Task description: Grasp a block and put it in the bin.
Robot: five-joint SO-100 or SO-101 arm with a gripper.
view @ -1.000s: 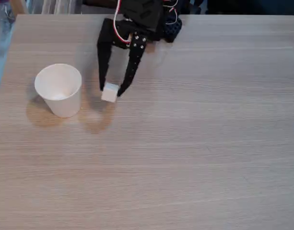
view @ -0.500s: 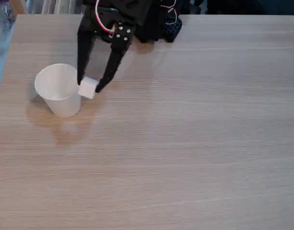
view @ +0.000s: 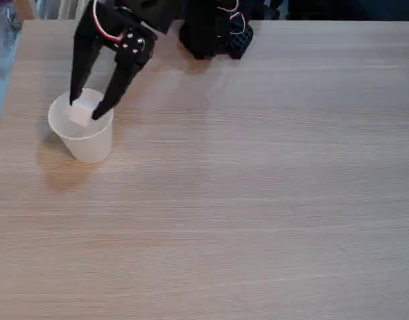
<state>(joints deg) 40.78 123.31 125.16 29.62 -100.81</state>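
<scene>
Above the bin, at the far left of the table, the end effector grips the block between its fingertips. Grasping and carrying look done; only the release into the bin is left.

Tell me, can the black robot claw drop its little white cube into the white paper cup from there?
Probably yes. The gripper holds the little white cube right over the white paper cup's open mouth, with nothing between them.

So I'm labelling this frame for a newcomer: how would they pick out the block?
On the wooden table, find the white paper cup at the left. Over its mouth the black gripper pinches the block, a tiny white cube, far smaller than the cup.
</scene>
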